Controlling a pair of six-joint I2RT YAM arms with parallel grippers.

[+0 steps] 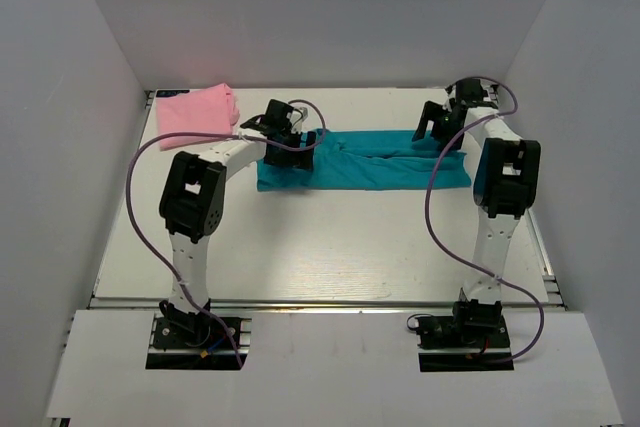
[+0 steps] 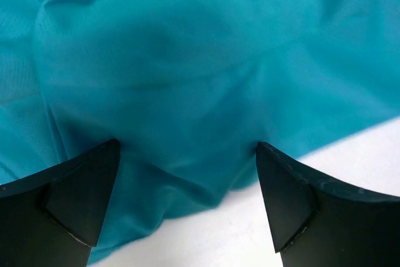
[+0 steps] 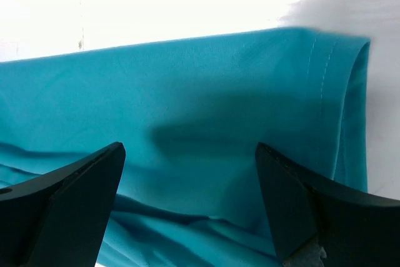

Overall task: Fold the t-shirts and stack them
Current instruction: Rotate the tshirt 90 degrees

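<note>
The left gripper point(image 2: 187, 147) hangs spread wide over a rumpled fold at the left end of the teal shirt point(image 2: 187, 60), its arm bent low and forward; the right gripper point(image 3: 189, 148), equally spread and empty, hovers over the shirt's stitched right end; whether fingertips touch cloth cannot be told; the shirt lies as a long band between both grippers on the table point(image 1: 330, 247); the pink shirt point(image 1: 195, 112) sits folded beyond the left gripper, to its left.
</note>
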